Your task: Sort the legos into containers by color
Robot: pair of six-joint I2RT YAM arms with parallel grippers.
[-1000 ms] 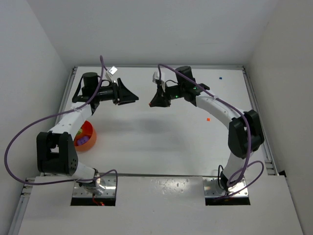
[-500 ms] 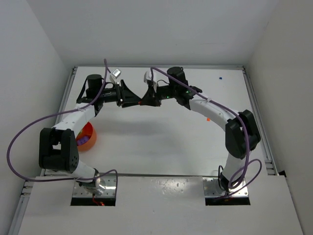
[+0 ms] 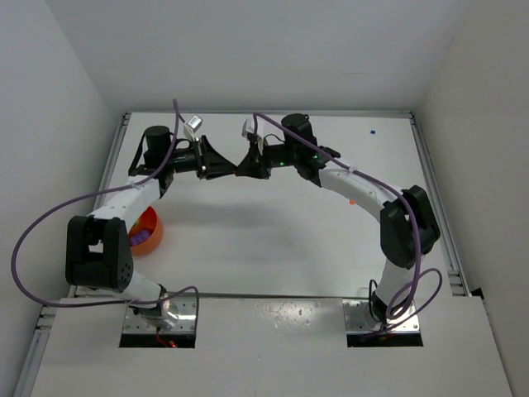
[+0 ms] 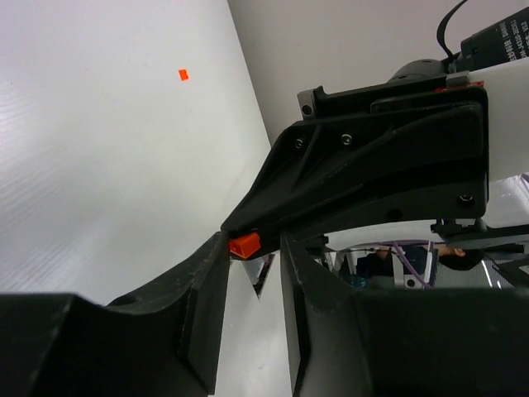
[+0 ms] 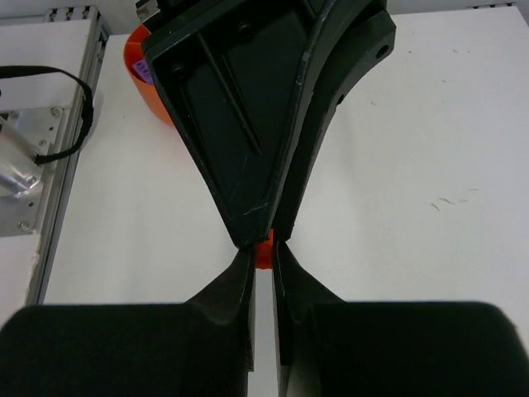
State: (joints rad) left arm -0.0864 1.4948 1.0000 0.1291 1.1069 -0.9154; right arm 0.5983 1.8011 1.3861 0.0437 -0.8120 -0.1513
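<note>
The right gripper (image 5: 263, 263) is pinched nearly closed on an orange lego (image 5: 264, 248), which sits right at its fingertips and is held in the air, up and to the right of the bowl (image 3: 147, 230) in the top view. The left gripper (image 4: 254, 260) meets it tip to tip. Its jaws are narrow but not closed: one finger (image 4: 207, 298) looks to be touching the lego, and a gap shows on the other side. Whether the left gripper has any grip on the lego cannot be told. The bowl is orange and rests on the table (image 3: 273, 240), partly hidden under the left arm's white link, with a purple bit (image 3: 140, 238) inside. A second orange lego (image 3: 351, 201) lies loose well to the bowl's right, just beside the right arm. A blue lego (image 3: 373, 130) lies farther from the bowl, to the right and beyond.
</note>
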